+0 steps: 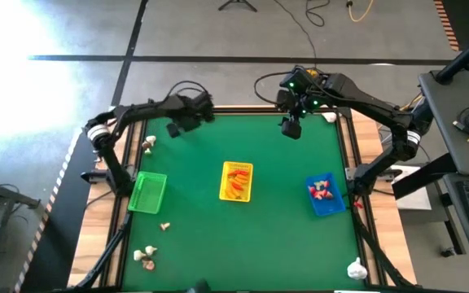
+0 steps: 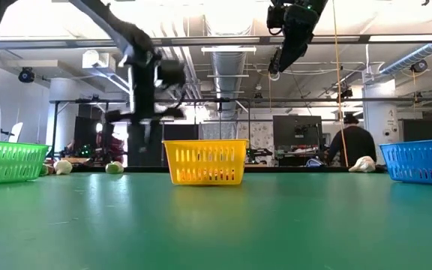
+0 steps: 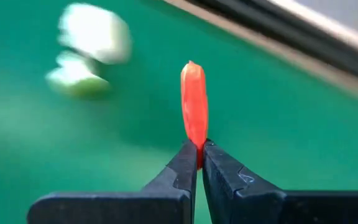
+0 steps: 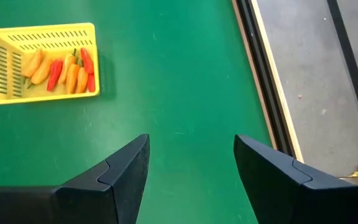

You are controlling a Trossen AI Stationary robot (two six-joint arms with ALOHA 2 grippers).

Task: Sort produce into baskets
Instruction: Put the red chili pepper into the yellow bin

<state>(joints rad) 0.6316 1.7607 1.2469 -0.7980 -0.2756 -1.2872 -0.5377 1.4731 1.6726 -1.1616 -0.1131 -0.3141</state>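
Note:
My left gripper [image 1: 173, 129] hangs over the table's far left part, shut on a small orange-red produce piece [image 3: 194, 106]. A white-and-green piece [image 3: 89, 56] lies blurred on the mat below it. The green basket [image 1: 147, 192], the yellow basket [image 1: 236, 181] holding orange and red pieces, and the blue basket [image 1: 322, 195] holding red-and-white pieces stand in a row across the middle. My right gripper [image 1: 290, 128] is held high over the far edge, open, with nothing between its fingers [image 4: 123, 168]. My left gripper pinches one end of the orange-red piece [image 3: 197, 149] between its two fingertips. The rest of the piece sticks straight out beyond the tips. The fingers slant steeply down from above. The piece is lifted clear of the mat.
White pieces lie on the mat at the far left [image 1: 148, 143], near the green basket [image 1: 165, 227] and at the near left corner [image 1: 145, 256]. Others lie at the far right [image 1: 330, 116] and near right [image 1: 357, 267] edges. Bare green mat lies between the baskets.

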